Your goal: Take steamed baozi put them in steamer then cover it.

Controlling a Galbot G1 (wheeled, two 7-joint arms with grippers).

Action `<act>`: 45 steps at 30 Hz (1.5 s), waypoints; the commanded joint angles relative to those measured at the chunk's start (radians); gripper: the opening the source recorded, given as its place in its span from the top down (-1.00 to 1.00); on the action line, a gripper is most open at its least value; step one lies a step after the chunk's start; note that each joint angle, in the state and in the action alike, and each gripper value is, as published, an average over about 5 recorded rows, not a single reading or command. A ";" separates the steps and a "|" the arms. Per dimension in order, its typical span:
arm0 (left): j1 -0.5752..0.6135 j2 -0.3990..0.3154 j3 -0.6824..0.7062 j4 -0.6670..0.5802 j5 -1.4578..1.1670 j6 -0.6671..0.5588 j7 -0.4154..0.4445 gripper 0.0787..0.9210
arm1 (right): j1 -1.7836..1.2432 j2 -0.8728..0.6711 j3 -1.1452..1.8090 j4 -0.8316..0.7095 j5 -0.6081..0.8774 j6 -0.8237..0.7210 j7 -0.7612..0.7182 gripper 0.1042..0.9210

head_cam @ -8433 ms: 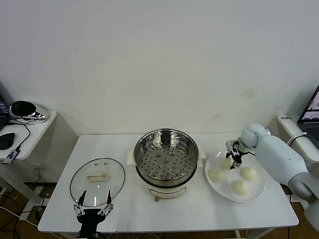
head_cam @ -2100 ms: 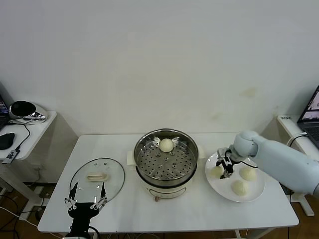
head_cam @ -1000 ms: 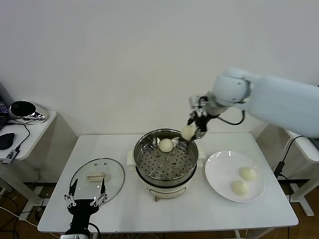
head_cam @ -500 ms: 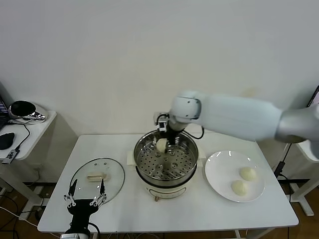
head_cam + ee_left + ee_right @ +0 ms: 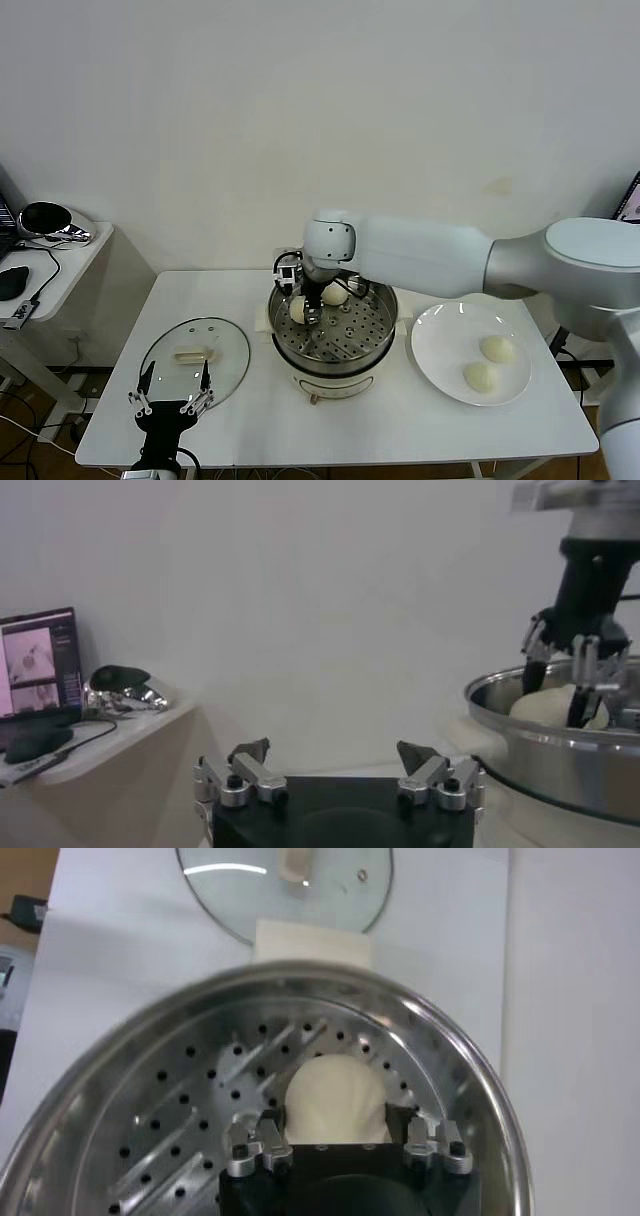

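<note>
Your right hand (image 5: 304,309) sits low inside the round shiny stainless-steel steamer (image 5: 333,318) at centre frame, over the left part of its perforated tray, with its fingers closed on a small cream-white baozi (image 5: 299,311). The right wrist view shows that bun (image 5: 335,1101) directly between the fingers and down at the tray, so the coming move turns on one thing: the bun lies straight ahead of the hand, with nothing to clear but the pot's rim on the way up and out. A second baozi (image 5: 334,294) rests near the tray's back edge, just beside the carried one and to its upper right in the head view.

Two more buns (image 5: 497,349) wait on the flat white round plate (image 5: 432,345) at the right of the white worktop (image 5: 250,290), well apart from the steamer; your right arm is the nearer one for them. The clear glass cover (image 5: 195,360) with its cream bar handle lies flat at lower left, and your left hand (image 5: 170,403) hovers at its near edge, fingers spread apart.

Half a second back the right hand was higher, at the steamer's rear rim; it has since dropped and shifted left. About two seconds ago the plate carried three buns.
</note>
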 commanded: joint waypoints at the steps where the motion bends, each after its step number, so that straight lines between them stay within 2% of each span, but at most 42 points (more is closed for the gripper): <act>1: 0.001 0.000 0.001 -0.001 0.000 -0.001 0.000 -0.77 | -0.023 0.039 0.002 -0.031 0.001 -0.008 0.009 -0.34; 8: 0.002 0.000 0.002 -0.006 0.001 -0.001 0.000 -0.77 | 0.036 -0.003 0.006 0.013 -0.027 0.000 -0.068 -0.73; 14: 0.001 0.003 0.006 -0.011 0.001 0.001 0.001 -0.77 | 0.200 -0.146 -0.016 0.132 -0.069 0.040 -0.206 -0.76; 21: 0.001 0.017 0.014 -0.024 0.002 0.005 0.004 -0.77 | 0.338 -0.443 -0.092 0.329 -0.101 0.067 -0.304 -0.76; 26: 0.009 0.024 0.020 -0.032 0.007 0.006 0.006 -0.77 | 0.344 -0.649 -0.116 0.401 -0.185 0.129 -0.373 -0.76; 31: 0.021 0.024 0.023 -0.033 0.016 0.005 0.006 -0.77 | 0.240 -0.847 -0.053 0.425 -0.313 0.228 -0.441 -0.76; 35: 0.030 0.021 0.025 -0.034 0.023 0.004 0.006 -0.77 | 0.040 -0.941 0.096 0.399 -0.418 0.326 -0.467 -0.76; 45: 0.046 0.009 0.025 -0.026 0.044 0.002 0.004 -0.77 | -0.434 -0.991 0.492 0.287 -0.641 0.519 -0.494 -0.76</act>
